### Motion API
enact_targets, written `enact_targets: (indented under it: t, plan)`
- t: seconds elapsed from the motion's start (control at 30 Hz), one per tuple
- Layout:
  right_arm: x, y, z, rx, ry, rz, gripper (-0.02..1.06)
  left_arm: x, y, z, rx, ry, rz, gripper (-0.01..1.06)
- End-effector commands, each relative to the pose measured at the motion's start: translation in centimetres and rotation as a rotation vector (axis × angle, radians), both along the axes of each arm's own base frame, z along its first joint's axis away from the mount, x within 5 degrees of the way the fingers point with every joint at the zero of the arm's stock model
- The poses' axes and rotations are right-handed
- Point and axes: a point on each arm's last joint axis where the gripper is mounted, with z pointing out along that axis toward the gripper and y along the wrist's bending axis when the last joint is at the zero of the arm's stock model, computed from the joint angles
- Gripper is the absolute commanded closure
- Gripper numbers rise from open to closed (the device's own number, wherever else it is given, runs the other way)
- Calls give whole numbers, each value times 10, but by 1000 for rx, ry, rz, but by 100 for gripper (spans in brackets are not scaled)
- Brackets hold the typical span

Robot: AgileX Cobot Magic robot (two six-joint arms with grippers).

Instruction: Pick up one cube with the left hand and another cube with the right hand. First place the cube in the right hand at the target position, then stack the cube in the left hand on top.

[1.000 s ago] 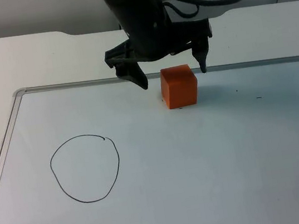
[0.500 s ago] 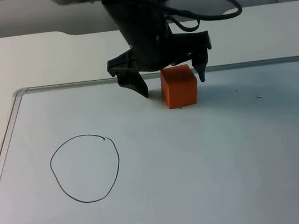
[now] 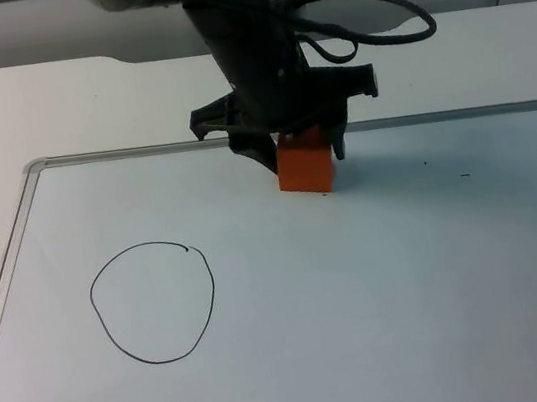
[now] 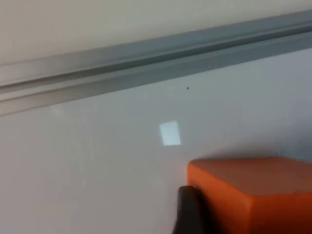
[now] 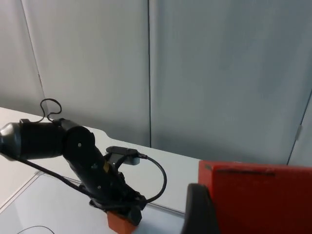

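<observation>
Gripping orange cube [image 3: 305, 165], L hand [image 3: 304, 153].

An orange cube [image 4: 253, 195] rests against the left tool's black fingertip [image 4: 191, 214] on the whiteboard [image 4: 97, 156].

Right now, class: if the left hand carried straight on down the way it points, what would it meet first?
The orange cube already sits between the left hand's fingers, so the white board under it probably comes first. How far off the board is cannot be told.
</observation>
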Motion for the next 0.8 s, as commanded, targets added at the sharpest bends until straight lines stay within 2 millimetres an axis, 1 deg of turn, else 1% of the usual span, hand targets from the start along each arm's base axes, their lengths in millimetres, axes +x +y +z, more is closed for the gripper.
enact_targets:
  t: [0.0, 0.03, 0.07, 0.1, 0.13, 0.2, 0.3, 0.33, 0.43, 0.47, 0.5, 0.53, 0.57, 0.6, 0.7, 0.73, 0.77]
  plan:
    - [2, 0, 1, 1, -21, -3, 105, -2, -4, 0, 3, -2, -10, 66]
    - [2, 0, 1, 1, -21, -3, 105, -2, -4, 0, -1, -5, -9, 76]
    - [2, 0, 1, 1, -21, -3, 105, -1, -4, 2, -5, -9, -8, 89]
    - [2, 0, 1, 1, -21, -3, 105, -1, -4, 3, -10, -12, -6, 95]
    - [2, 0, 1, 1, -21, -3, 105, -1, -4, 3, -10, -12, -6, 95]
    - [2, 0, 1, 2, -24, -3, 105, -2, -4, 10, -18, -20, -6, 105]
    - [2, 0, 2, 3, -27, -3, 105, -2, -4, 27, -31, -45, -8, 105]
    - [2, 0, 2, 3, -27, -3, 105, -2, -4, 27, -31, -45, -8, 105]
    - [2, 0, 2, 5, -33, -3, 105, -4, -3, 59, -47, -108, -52, 105]
    - [2, 0, 2, 5, -33, -3, 105, -4, -3, 59, -47, -108, -52, 105]
    - [2, 0, 2, 6, -37, -4, 105, -6, -2, 69, -52, -123, -72, 105]
    - [2, 0, 3, 8, -42, -4, 105, -9, 0, 87, -59, -152, -94, 105]
    - [2, 0, 3, 9, -46, -4, 105, -12, 0, 100, -62, -169, -113, 105]
    - [2, 0, 3, 9, -46, -4, 105, -12, 0, 100, -62, -169, -113, 105]
    - [2, 0, 4, 12, -54, -4, 105, -24, 2, 138, -54, -240, -171, 105]
    - [2, 0, 4, 12, -54, -4, 105, -24, 2, 138, -54, -240, -171, 105]
    - [2, 0, 4, 13, -58, -5, 105, -29, 2, 152, -53, -264, -187, 105]
